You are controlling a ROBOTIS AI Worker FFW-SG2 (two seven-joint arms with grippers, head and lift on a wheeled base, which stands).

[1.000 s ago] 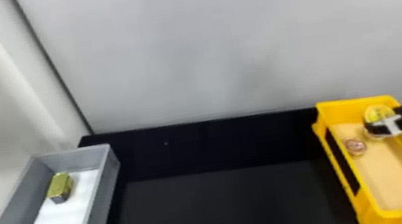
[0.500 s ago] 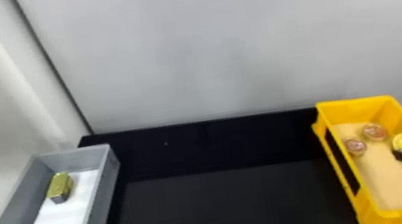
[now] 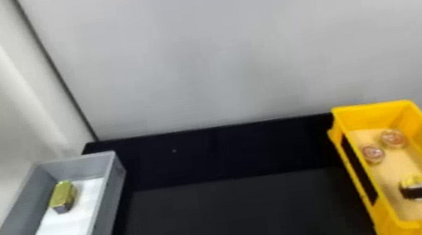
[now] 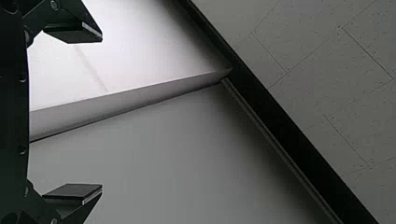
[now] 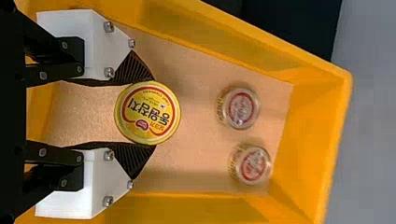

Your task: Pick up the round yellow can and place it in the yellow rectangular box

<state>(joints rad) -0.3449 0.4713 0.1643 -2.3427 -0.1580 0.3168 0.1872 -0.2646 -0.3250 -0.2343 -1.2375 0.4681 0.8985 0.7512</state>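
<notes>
Firstly, the left end effector (image 4: 100,113) has its fingers wide apart. A gold-topped block (image 3: 61,196) sits in a grey rectangular plastic box (image 3: 104,225). The black counter (image 3: 238,220) extends between that and the yellow rectangular box (image 3: 375,114), where two small cans with red-ringed lids (image 3: 373,154) lie and the right end effector (image 3: 411,190) grips the round yellow can (image 5: 147,112), apart from both.

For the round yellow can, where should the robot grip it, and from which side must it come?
Probably by its round side wall, coming from above: the can shows its flat lid upward, and the round wall gives two opposite places, where the right gripper has its fingers now.
</notes>
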